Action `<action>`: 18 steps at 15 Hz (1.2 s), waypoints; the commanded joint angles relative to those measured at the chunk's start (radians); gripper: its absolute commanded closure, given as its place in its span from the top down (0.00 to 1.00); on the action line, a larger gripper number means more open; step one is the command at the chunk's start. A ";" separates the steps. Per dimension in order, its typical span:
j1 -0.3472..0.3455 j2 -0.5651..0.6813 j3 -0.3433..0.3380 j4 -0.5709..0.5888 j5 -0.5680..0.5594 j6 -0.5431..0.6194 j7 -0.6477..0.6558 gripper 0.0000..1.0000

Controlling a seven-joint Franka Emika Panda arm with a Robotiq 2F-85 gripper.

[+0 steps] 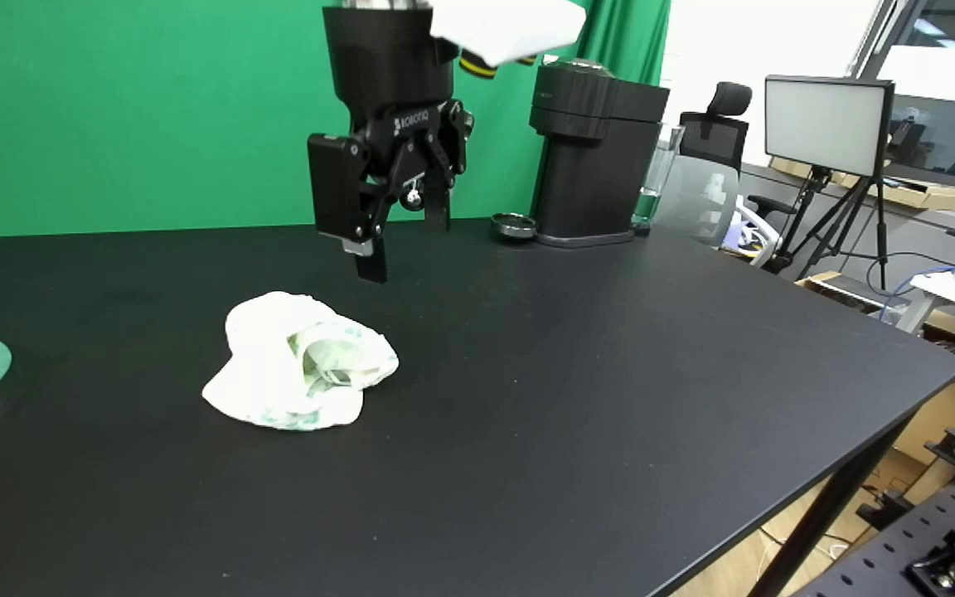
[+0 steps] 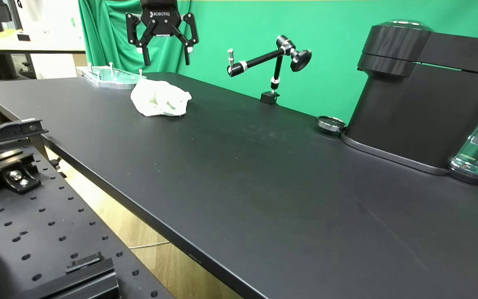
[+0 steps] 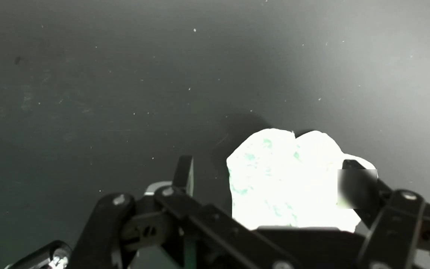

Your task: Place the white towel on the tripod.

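I judged the towel [image 1: 274, 369] soft and light — best pinched by a fold [image 1: 349, 340] — while the claw [image 2: 167, 63] gaped empty.

Black coffee machine [image 2: 409, 104], small round dish [image 2: 331, 124] just beside it.

Probably a robotics lab, as far as these partial views tell: in both exterior views a robot pincer [image 2: 167, 62] hangs above a dark surface [image 2: 243, 187], with a green backdrop [image 2: 222, 25] behind its far edge and a black board [image 2: 50, 257] with rows of holes past its near edge. Beyond the surface's right-hand edge, in an exterior view, stand an office chair [image 1: 710, 141] and a screen [image 1: 826, 124].
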 commanded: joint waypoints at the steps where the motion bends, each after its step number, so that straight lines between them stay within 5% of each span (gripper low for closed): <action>1: 0.020 0.088 -0.023 0.037 -0.115 0.067 0.096 1.00; 9: 0.060 0.243 -0.054 0.113 -0.089 0.162 0.059 1.00; 10: 0.063 0.257 -0.052 0.123 -0.078 0.166 0.052 0.76; 18: 0.081 0.324 -0.052 0.168 -0.026 0.182 0.024 0.25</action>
